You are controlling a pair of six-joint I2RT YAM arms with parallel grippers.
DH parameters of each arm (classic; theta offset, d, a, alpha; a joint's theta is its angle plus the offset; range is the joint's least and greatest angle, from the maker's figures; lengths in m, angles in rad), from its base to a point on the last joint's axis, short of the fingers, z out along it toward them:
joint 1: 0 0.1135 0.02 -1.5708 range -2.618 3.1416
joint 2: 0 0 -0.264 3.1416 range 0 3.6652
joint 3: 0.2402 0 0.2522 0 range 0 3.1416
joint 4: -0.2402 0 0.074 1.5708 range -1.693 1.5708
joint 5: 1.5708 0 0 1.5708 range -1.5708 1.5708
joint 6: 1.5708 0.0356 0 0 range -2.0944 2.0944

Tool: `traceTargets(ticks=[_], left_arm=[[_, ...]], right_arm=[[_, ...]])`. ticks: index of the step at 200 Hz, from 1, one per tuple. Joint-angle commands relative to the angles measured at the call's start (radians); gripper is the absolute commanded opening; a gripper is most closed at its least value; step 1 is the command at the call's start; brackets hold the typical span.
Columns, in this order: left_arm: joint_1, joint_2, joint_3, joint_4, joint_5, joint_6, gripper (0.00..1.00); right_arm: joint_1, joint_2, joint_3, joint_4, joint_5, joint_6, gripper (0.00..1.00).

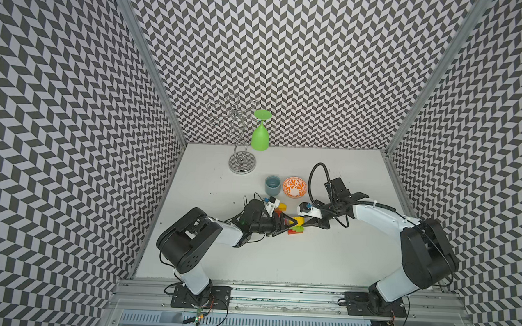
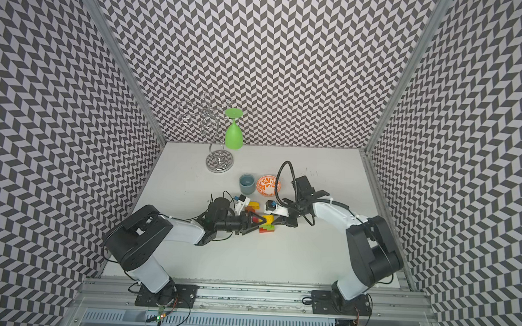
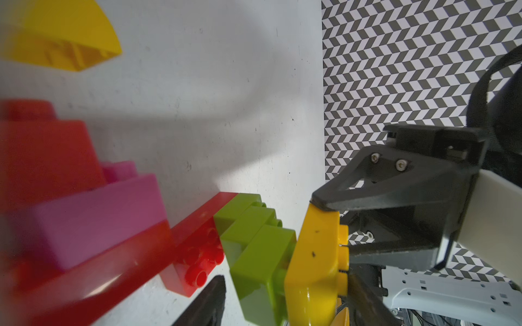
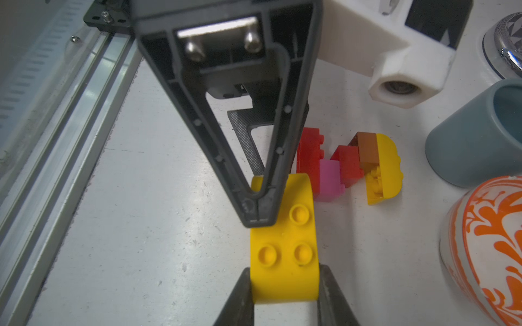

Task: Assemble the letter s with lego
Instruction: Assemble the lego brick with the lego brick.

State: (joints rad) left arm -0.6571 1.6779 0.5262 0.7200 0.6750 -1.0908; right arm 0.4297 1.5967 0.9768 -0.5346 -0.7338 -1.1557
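Two tools meet tip to tip over the middle of the table (image 1: 279,261), and the coming move turns on what sits between them. That is the yellow curved brick (image 4: 282,242), whose long axis runs from the right tool (image 4: 284,282) straight toward the left tool (image 1: 293,222). The right tool is clamped across the end of the brick nearest it. A lime green brick (image 3: 260,248) and a red brick (image 3: 197,248) are joined to the yellow brick's stud-free face, so the built piece hangs down toward the table. The left tool stands partly open, one finger above the other. Its upper finger (image 4: 254,209) touches the yellow brick's studded face, and I cannot tell whether it pinches anything. Toward the back wall from the left tool, some loose lego (image 4: 350,163) in red, pink, brown and yellow lies on the table.
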Motion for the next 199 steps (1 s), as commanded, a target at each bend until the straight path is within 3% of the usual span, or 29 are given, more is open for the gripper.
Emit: traceTargets(ticks=[1,199], left_arm=[[-0.007,0.013,0.023,0.026,0.009,0.011,0.66],[-0.007,0.045,0.008,0.052,0.032,0.006,0.56]], right_arm=[[0.006,0.013,0.017,-0.010,-0.012,-0.019,0.05],[0.026,0.031,0.069,-0.056,0.028,-0.027,0.04]])
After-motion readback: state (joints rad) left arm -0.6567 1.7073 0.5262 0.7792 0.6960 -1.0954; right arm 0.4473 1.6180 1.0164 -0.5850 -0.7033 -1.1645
